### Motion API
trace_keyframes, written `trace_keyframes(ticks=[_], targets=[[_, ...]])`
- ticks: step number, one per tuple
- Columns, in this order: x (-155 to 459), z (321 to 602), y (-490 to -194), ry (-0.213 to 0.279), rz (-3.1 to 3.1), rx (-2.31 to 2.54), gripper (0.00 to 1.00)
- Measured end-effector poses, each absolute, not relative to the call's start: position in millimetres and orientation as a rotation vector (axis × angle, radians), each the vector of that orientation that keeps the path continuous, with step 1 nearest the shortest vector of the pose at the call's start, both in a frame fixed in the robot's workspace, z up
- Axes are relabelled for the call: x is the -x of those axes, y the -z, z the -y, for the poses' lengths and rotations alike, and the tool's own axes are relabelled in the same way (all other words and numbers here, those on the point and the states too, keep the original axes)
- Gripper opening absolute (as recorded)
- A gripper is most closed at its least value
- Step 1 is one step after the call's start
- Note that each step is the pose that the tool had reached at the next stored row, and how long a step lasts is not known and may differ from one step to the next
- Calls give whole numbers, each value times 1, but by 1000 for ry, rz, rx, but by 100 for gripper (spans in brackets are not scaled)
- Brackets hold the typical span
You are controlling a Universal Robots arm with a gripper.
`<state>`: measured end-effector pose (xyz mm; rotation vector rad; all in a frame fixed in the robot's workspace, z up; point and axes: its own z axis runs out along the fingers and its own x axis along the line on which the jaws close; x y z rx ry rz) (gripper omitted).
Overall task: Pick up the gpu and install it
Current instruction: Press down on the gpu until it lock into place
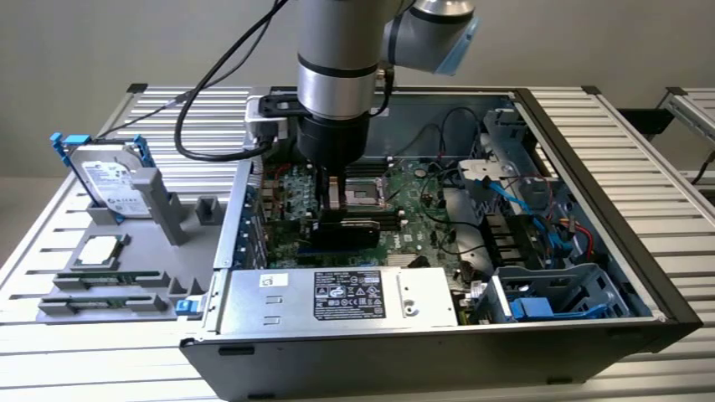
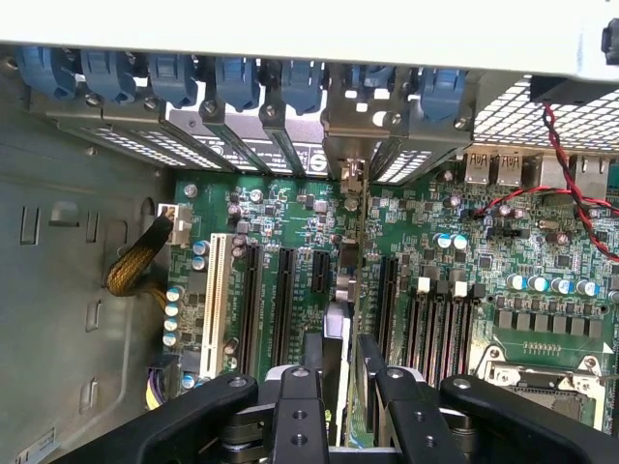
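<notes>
Reaching down into the open computer case (image 1: 625,251), the arm holds its gripper (image 1: 335,197) low over the green motherboard (image 1: 419,213), near the expansion slots. The jaws are closed part way on the gpu (image 1: 344,234), which stands on its edge directly under them, its black face towards the camera in the exterior view, just behind the power supply (image 1: 335,297). In the wrist view the two black fingers (image 2: 298,411) press on the thin card (image 2: 350,290) from both sides, and the card runs away from the gripper (image 2: 340,411) between the long black expansion slots (image 2: 282,300), its metal end bracket (image 2: 350,145) meeting the row of slot covers at the case wall. On the counter (image 1: 67,368) at the exterior view's left, a grey holder (image 1: 112,276) carries a hard drive (image 1: 110,180) with blue rails.
</notes>
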<state>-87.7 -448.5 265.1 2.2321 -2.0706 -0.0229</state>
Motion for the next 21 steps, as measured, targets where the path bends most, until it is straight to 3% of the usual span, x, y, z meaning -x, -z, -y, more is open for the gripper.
trace_keyframes(ticks=[21], targets=[[88,448,-262,23,2069,-2234,26]])
